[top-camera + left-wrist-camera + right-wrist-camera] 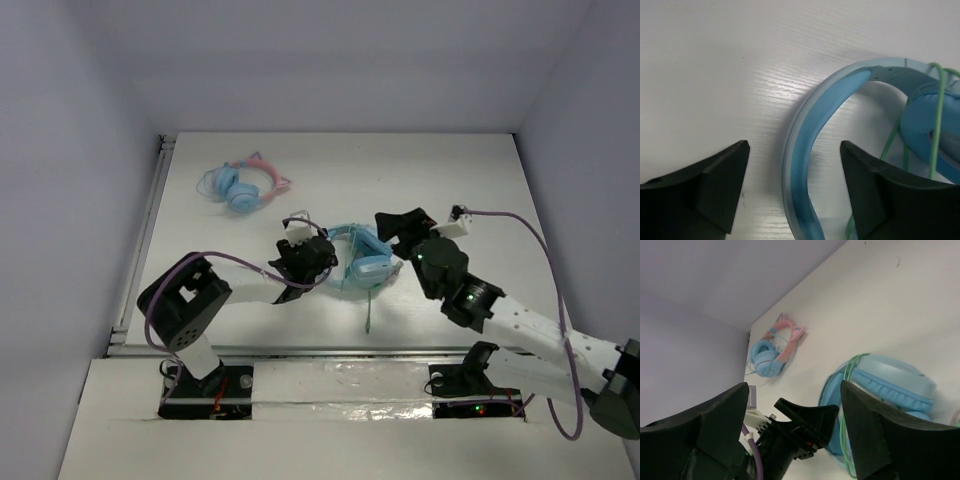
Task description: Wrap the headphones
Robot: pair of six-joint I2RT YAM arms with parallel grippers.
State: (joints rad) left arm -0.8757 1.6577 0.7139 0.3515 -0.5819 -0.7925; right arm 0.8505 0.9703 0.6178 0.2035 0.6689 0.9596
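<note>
The headphones [362, 262] are lying near the middle of the table [460, 170], between the two arms, with the pale-green cable [369, 312] crossing an ear cup and trailing toward the near edge. The left gripper [792, 150] is hovering over the padded band with its fingers spread apart, gripping nothing. The right gripper [794, 390] is likewise standing open and empty just beside the ear cups, while the smaller cat-ear headphones [245, 185] are sitting well apart at the far left.
</note>
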